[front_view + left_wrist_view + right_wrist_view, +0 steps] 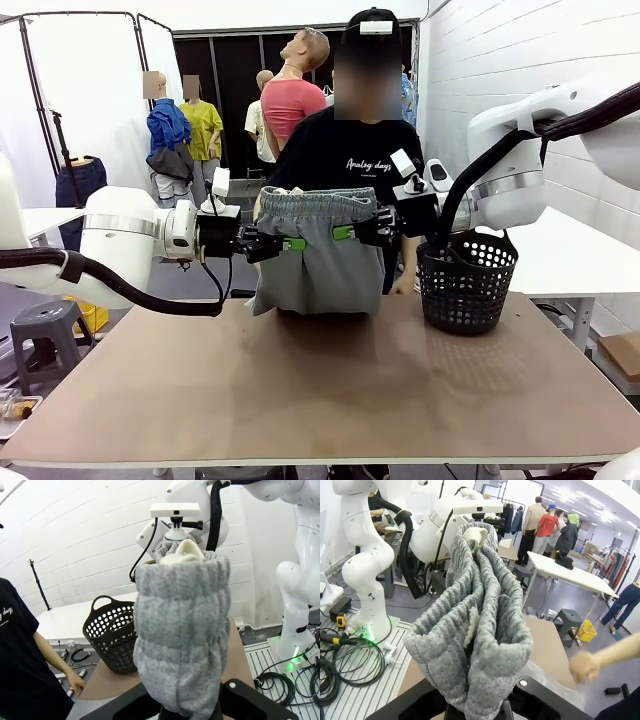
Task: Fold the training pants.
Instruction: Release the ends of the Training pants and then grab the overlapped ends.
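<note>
Training pants (182, 630) pinched by left tool (295, 243) and right tool (343, 232), drawstring (472, 622) mostly hidden.

The left gripper (291, 243) and right gripper (345, 232), jaws clamped on the waistband, held the training pants (318, 262) spread above the counter's (320, 390) far edge, legs hanging onto it. A black basket (466, 285) stood near the far right corner.

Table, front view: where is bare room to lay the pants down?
The whole near and middle tabletop, from the front edge to the hanging training pants, is bare. Far right, the black basket takes the corner; the left claw and right claw hold the pants up at the far edge.
</note>
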